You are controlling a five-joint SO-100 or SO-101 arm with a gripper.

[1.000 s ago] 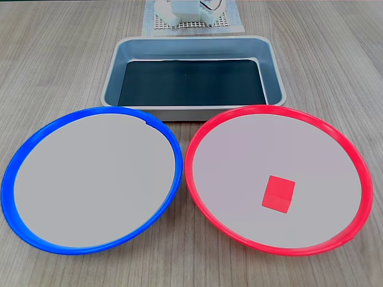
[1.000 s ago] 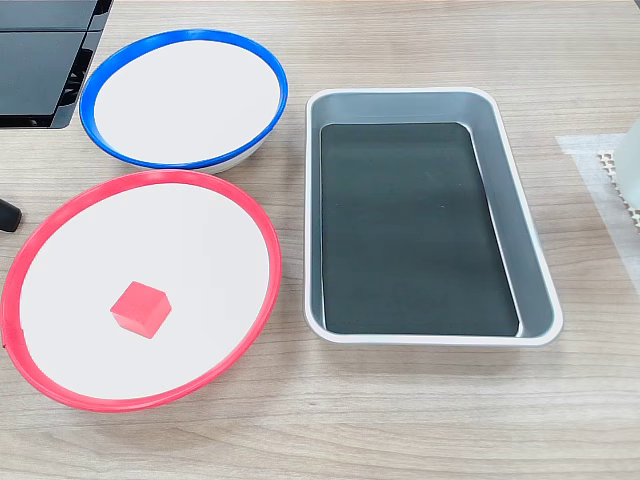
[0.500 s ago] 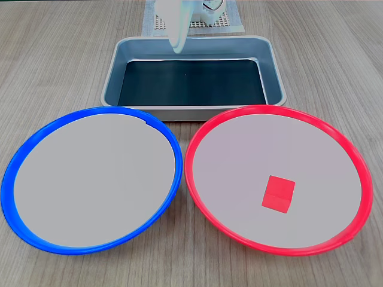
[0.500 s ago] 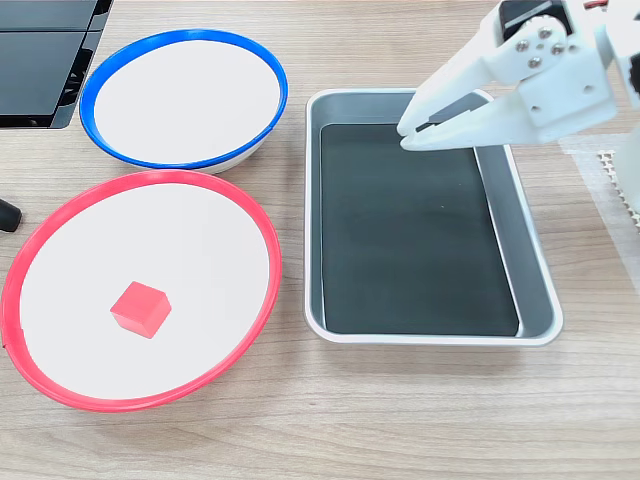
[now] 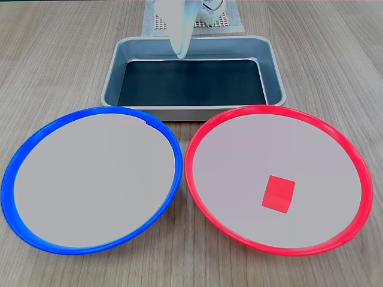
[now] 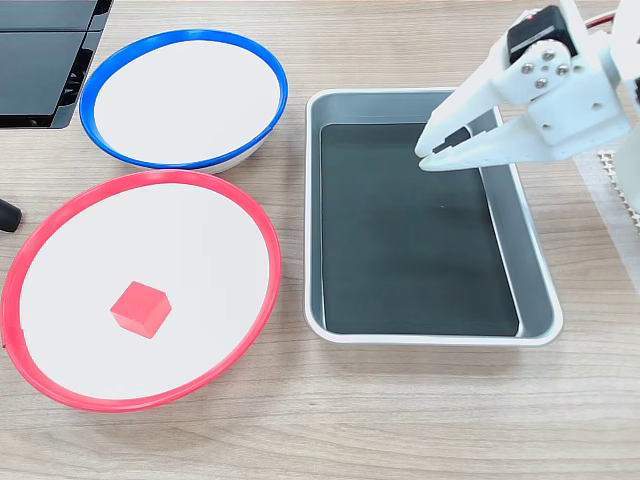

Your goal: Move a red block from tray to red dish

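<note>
The red block [image 5: 279, 194] [image 6: 140, 308] lies inside the red dish [image 5: 275, 109] [image 6: 150, 178], off its centre and touching nothing else. The tray [image 5: 191, 111] [image 6: 430, 338] shows a bare dark bottom. My white gripper [image 5: 181, 54] [image 6: 426, 157] hangs above the tray's far end, well away from block and dish. Its fingertips meet and hold nothing.
A blue-rimmed plate [image 5: 102, 111] [image 6: 180, 37] of the same size sits beside the red dish. A white mesh mat [image 5: 230, 24] [image 6: 612, 170] lies under the arm's base behind the tray. A dark device [image 6: 45, 60] occupies one table corner.
The gripper, out of view a second ago, swung in over the tray, then shifted a little further along and lower. Block, dishes and tray stayed put.
</note>
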